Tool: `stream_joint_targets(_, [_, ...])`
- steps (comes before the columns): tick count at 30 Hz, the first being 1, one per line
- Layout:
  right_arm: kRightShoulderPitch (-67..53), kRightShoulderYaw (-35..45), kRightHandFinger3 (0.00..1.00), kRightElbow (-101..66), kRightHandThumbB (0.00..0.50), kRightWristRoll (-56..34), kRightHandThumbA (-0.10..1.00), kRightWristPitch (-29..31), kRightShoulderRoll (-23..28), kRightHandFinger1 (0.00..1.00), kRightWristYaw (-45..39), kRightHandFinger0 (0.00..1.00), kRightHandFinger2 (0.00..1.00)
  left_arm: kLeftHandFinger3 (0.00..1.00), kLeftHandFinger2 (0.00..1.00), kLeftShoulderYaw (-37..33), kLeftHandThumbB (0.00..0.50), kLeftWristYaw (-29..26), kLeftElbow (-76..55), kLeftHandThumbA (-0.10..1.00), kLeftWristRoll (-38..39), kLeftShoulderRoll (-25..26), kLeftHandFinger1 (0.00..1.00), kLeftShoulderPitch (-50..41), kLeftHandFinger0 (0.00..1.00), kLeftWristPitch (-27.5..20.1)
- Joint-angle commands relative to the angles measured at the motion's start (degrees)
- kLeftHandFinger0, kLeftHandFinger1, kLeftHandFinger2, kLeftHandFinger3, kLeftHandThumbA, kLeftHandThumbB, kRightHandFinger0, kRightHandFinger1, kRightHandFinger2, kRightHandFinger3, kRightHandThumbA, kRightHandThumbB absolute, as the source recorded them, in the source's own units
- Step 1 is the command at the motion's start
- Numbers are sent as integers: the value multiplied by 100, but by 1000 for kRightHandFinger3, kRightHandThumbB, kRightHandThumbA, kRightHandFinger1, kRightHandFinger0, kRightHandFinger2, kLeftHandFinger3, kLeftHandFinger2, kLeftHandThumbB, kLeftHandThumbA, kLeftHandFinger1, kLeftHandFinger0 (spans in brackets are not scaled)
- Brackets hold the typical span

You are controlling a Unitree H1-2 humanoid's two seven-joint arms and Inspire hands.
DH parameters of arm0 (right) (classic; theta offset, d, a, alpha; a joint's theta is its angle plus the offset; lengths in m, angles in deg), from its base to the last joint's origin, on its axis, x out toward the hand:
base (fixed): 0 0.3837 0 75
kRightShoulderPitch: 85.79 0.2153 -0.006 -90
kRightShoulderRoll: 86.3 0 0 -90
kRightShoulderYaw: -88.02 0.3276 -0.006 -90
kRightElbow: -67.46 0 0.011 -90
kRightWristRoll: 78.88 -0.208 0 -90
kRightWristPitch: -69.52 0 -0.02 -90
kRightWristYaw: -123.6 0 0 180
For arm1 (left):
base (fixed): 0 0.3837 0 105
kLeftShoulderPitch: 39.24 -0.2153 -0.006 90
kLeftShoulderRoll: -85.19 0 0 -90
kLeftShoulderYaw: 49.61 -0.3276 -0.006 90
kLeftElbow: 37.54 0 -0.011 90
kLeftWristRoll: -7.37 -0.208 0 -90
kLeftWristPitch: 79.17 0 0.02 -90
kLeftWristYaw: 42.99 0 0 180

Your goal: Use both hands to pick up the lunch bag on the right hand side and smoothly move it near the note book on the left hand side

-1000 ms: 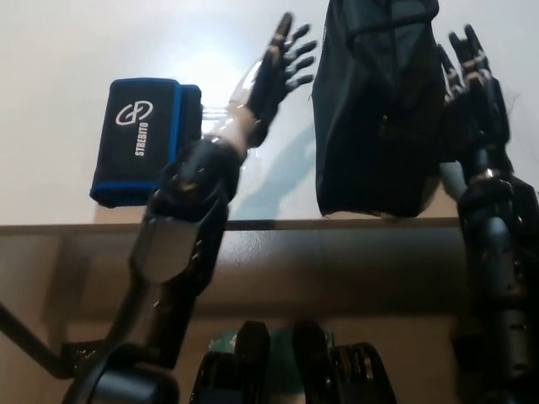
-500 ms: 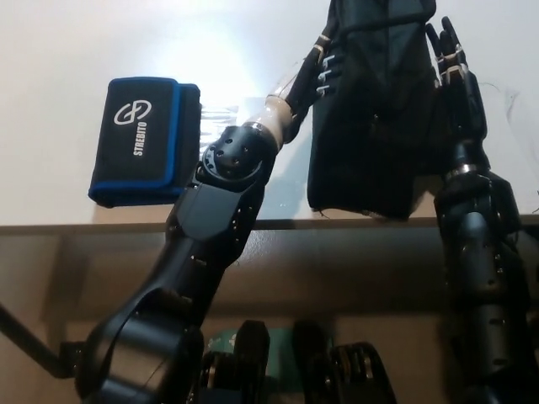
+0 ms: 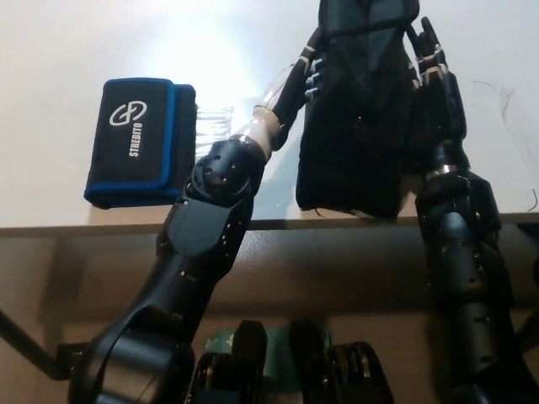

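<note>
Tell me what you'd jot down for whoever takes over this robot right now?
Left hand pressed flat on the lunch bag's left side; right hand flat on its right side.
The bag stands near the table's front edge, squeezed between both hands. The blue-trimmed notebook lies to its left, apart.
Done: both hands placed.
Left: lift, carry left, set beside the notebook.

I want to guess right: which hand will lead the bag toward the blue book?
Probably the left hand: it presses the black fabric lunch bag on the side facing the blue-edged black notebook. The right hand pushes from behind.
</note>
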State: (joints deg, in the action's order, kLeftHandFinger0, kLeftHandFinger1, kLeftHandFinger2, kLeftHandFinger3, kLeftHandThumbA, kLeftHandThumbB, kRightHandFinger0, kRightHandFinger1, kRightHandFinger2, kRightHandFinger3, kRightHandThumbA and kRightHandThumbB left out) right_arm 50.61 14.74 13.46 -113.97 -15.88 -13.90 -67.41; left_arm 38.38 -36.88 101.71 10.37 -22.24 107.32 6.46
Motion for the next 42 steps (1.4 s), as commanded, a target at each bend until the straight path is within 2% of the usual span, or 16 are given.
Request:
stream_joint_targets(1, [563,-265,1000,255,351,240,1000,246,-312,1000,-165,1000,1000,1000,1000,157,446,27,-818,1000,143,104,1000,-67,1000,276])
stream_joint_targets(4, [661,-367,1000,427,347,391,1000,321,-383,1000,-102,1000,1000,1000,1000,256,454,48,-1097,1000,225,147,1000,-175,1000,376])
stream_joint_targets(5, [732,-411,1000,537,344,438,1000,365,-455,1000,-89,1000,1000,1000,1000,269,430,90,-1224,1000,210,221,1000,-242,1000,296])
stream_joint_targets(10, [951,-482,1000,953,340,459,1000,473,-657,1000,-183,1000,1000,1000,1000,313,439,232,-1605,1000,248,452,1000,-438,1000,518])
stream_joint_targets(11, [954,-523,1000,978,348,526,1000,507,-671,1000,-162,1000,1000,1000,1000,339,426,193,-1641,1000,255,449,1000,-468,1000,480])
stream_joint_targets(12, [971,-562,1000,1023,377,598,1000,555,-691,1000,-124,1000,1000,1000,1000,375,420,120,-1650,1000,247,450,1000,-482,1000,418])
stream_joint_targets(15, [1044,-581,1000,1252,371,612,1000,694,-751,1000,-219,1000,1000,1000,1000,431,401,169,-1797,1000,326,502,1000,-553,1000,512])
stream_joint_targets(20, [1169,-615,1000,1545,374,681,1000,841,-812,1000,-231,1000,1000,1000,1000,416,368,155,-1826,1000,226,644,1000,-596,1000,376])
stream_joint_targets(22, [1204,-616,1000,1591,374,653,1000,823,-831,1000,-277,1000,1000,1000,1000,394,381,116,-1808,1000,157,710,1000,-581,1000,364])
stream_joint_targets(26, [1267,-616,1000,1674,388,635,1000,847,-905,1000,-269,1000,1000,1000,1000,382,374,112,-1902,1000,122,800,1000,-600,1000,356])
stream_joint_targets(32, [1310,-585,1000,1752,379,604,1000,883,-933,1000,-265,1000,1000,1000,1000,401,391,112,-1928,1000,152,872,1000,-633,1000,413])
stream_joint_targets(36, [1327,-553,1000,1739,370,582,1000,863,-935,1000,-211,1000,1000,1000,1000,376,375,105,-1863,1000,122,878,1000,-627,1000,280])
stream_joint_targets(42, [1412,-565,1000,1801,350,582,1000,849,-970,1000,-231,1000,1000,1000,1000,404,381,94,-1910,1000,152,875,1000,-655,1000,267])
